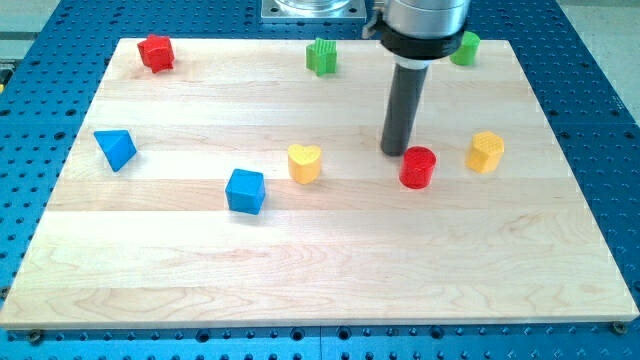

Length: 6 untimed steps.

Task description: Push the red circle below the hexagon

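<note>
Resting on the wooden board (300, 280), my tip (394, 152) is a bare rod end holding nothing. The red circle (418, 167) lies just beside it, toward the view's lower right; the yellow hexagon (486, 151) sits further right. The yellow heart (304, 163) and blue cube (245, 191) lie to the tip's left.

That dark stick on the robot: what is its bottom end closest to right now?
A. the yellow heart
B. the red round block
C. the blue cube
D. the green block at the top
B: my tip sits just up and to the view's left of the red round block, far nearer than the yellow heart or blue cube.
</note>
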### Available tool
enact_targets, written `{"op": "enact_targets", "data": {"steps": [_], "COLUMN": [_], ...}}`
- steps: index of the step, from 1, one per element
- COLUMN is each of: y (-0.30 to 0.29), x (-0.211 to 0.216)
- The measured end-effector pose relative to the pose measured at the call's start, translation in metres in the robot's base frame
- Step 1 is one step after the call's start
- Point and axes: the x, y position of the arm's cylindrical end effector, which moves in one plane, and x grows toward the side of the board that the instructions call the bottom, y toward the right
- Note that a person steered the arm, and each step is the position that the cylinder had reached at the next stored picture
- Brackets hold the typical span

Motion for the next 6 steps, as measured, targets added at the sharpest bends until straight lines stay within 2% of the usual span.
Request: {"op": "enact_targets", "data": {"steps": [2,3,4,5,6], "y": [-0.004,-0.004,0.022,0.034,-0.023], "x": [0.0,0.016,0.08,0.074,0.038]}}
